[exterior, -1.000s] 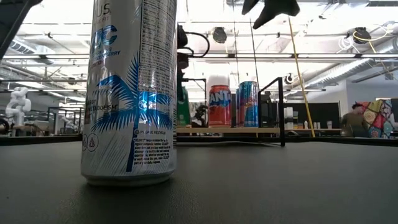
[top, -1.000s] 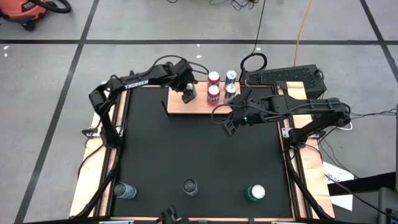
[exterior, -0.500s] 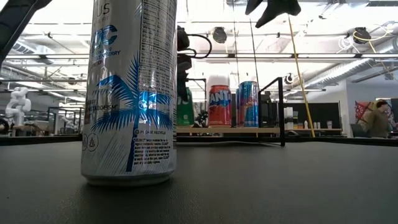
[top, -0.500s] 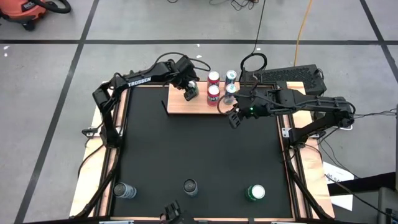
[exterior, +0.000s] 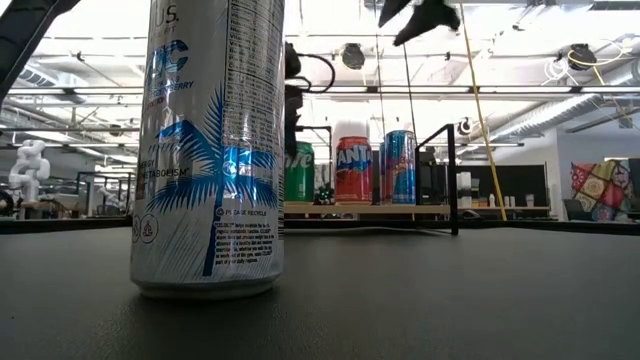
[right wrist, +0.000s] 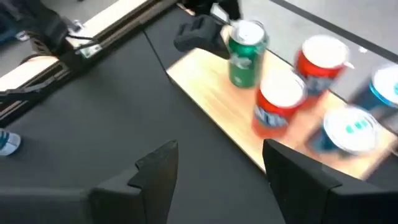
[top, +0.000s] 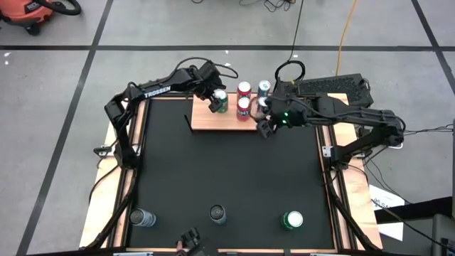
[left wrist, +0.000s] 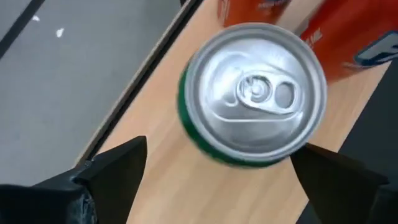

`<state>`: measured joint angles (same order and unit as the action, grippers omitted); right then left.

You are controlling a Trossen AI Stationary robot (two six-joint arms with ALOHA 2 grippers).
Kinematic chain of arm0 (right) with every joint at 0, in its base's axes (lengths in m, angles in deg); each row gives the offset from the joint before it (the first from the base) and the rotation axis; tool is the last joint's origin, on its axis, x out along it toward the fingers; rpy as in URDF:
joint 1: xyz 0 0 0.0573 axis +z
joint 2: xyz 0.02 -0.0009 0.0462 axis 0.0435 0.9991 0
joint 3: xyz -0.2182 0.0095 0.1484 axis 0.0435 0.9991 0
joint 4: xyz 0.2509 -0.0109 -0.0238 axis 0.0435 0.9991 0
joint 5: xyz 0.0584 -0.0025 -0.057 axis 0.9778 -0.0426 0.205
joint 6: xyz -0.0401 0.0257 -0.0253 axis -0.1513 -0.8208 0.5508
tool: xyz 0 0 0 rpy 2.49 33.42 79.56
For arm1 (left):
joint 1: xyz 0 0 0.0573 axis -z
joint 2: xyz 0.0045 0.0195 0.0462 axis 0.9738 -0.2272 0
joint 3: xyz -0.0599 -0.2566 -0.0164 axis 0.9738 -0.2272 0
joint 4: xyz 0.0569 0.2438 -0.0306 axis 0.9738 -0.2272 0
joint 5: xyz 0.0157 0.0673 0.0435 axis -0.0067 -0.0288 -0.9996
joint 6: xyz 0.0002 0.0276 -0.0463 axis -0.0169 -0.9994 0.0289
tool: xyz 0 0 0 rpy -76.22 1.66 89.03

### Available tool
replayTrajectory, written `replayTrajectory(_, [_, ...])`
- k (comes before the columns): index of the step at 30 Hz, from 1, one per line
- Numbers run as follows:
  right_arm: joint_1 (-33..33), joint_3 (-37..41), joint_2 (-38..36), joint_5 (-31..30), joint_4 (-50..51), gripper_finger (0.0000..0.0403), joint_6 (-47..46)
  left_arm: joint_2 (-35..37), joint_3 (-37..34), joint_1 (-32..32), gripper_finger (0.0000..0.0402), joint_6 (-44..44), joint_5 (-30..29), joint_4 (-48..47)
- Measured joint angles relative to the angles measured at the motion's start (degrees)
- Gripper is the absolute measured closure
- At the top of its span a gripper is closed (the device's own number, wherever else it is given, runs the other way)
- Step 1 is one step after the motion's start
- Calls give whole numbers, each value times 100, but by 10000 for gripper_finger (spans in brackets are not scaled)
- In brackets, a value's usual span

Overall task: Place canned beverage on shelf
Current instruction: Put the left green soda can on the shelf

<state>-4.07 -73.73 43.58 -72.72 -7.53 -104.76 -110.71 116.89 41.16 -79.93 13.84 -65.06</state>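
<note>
On shelf [top: 206, 121], one green can [top: 220, 102], two orange, two blue, both jaws open, empty.

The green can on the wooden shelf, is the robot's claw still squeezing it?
No. The left gripper is open, its fingers standing clear of the green can on the shelf.

Shelf [top: 213, 119] with cans, on black tabletop [top: 227, 171]

The white palm-print can [exterior: 215, 150] is cut off at the low view's top edge. The blue cans [right wrist: 351, 134] blur in the right wrist view.
</note>
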Motion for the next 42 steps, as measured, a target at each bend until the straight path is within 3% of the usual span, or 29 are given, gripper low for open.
replayTrajectory(8, [-1113, -2, 785, 1279, -1852, 185, 1145, 429, 395, 4, 11, 1, -147, -704])
replayTrajectory(17, [-2170, 0, 2016, 2380, -3114, 233, 1585, 1144, 401, -98, 11, 282, -1040, -1088])
replayTrajectory(25, [-2346, 0, 2718, 2456, -3977, 271, 2132, 1256, 359, -118, 11, 567, -1271, -1618])
replayTrajectory(42, [-2348, -2, 3273, 2428, -4609, 331, 2841, 1256, 353, -114, 10, 601, -1288, -1705])
